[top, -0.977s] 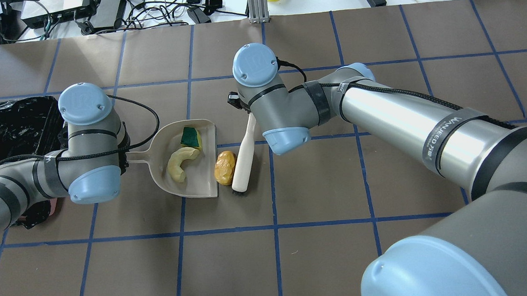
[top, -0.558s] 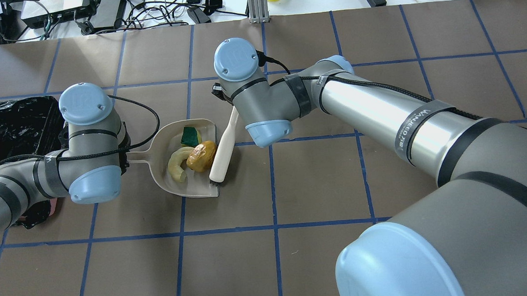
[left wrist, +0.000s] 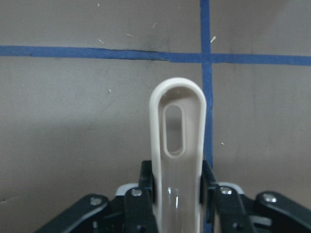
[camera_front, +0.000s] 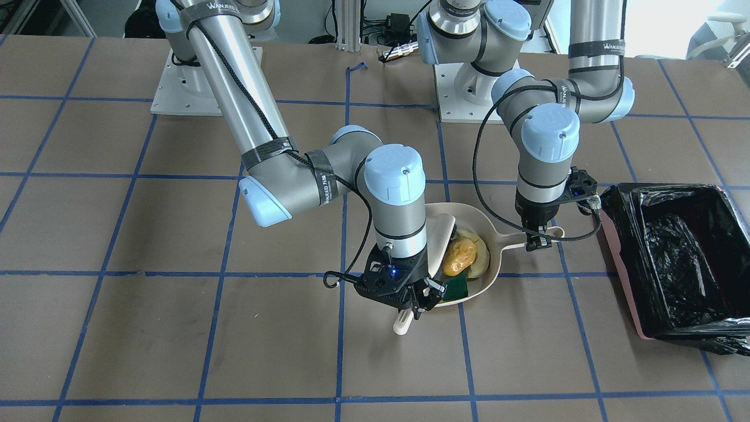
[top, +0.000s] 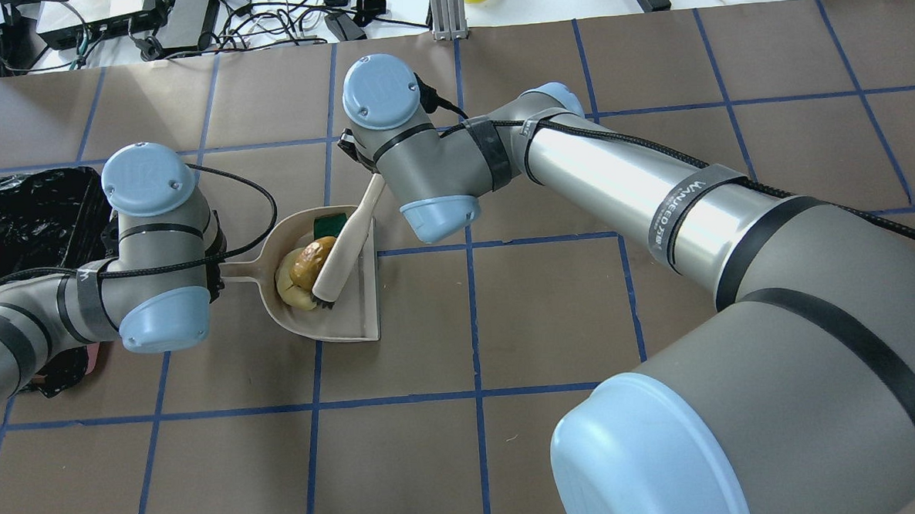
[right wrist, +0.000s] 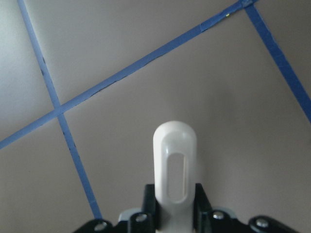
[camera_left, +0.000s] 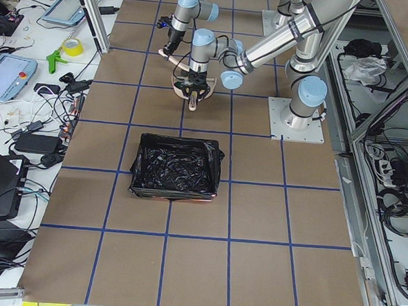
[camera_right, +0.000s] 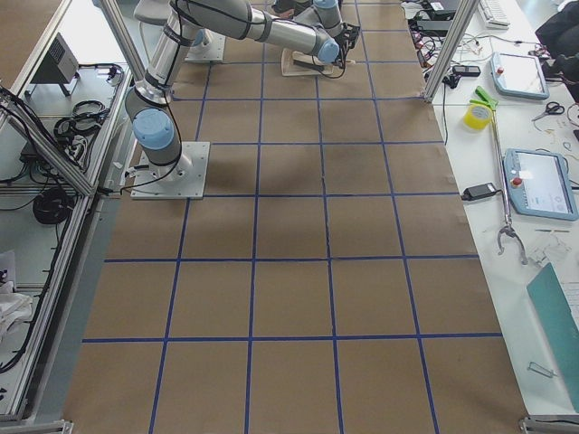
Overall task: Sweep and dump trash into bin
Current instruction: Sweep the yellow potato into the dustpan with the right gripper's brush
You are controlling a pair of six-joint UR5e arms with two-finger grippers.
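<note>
The beige dustpan (top: 348,316) lies on the table and my left gripper (camera_front: 538,239) is shut on its handle (left wrist: 177,141). In the pan lie the golden-brown lump (top: 309,261), the cream crescent slice (top: 291,293) under it, and the green-and-yellow sponge piece (top: 330,225). My right gripper (camera_front: 412,300) is shut on the white brush's handle (right wrist: 174,170). The brush (top: 341,250) lies slanted inside the pan, its bristles against the lump. The bin (top: 23,214), lined with a black bag, stands just left of my left arm; it also shows in the front view (camera_front: 674,258).
Brown paper with a blue tape grid covers the table (top: 553,322). Cables and electronics (top: 185,22) lie beyond its far edge. The arm bases (camera_front: 205,82) stand at the robot's side of the table.
My right arm swept the brush to the left, pushing the golden-brown lump from the pan's lip deep into the pan, onto the crescent slice. The left arm and the pan stayed still.
</note>
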